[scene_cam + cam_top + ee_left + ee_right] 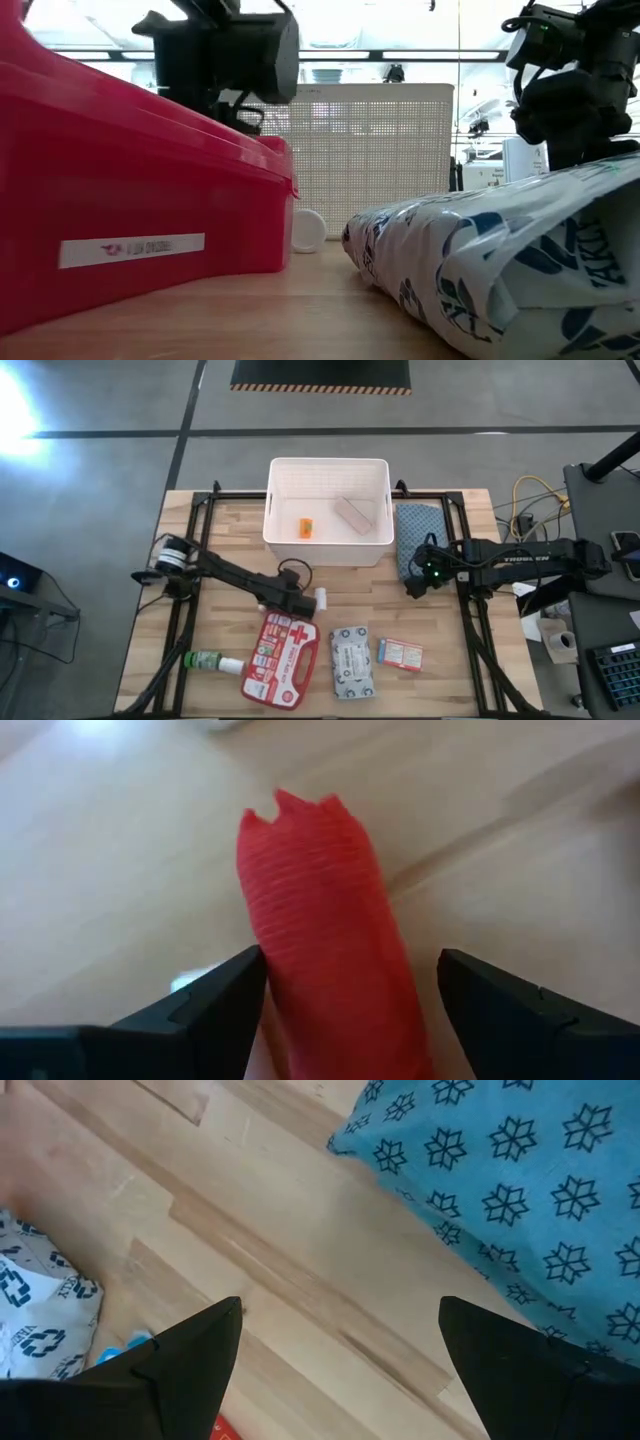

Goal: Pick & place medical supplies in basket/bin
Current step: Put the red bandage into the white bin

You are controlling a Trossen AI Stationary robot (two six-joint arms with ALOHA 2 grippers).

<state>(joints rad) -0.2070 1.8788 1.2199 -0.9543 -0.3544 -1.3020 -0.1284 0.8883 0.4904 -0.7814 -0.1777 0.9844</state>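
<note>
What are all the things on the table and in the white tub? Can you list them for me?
White tub: one, white, far middle of the table.
Orange piece: one, orange, inside the tub.
Grey pack: one, grey, inside the tub.
Blue cloth: one, blue with dark stars, right of the tub.
First-aid case: one, red with red cross on white, near middle.
Wipes pack: one, grey-white, right of the case.
Small box: one, red-white, right of the wipes.
Green bottle: one, green, lying left of the case.
White rolls: two, white, behind the case.
Left gripper: open, straddling a small red ridged object.
Right gripper: open, over bare wood by the cloth.
</note>
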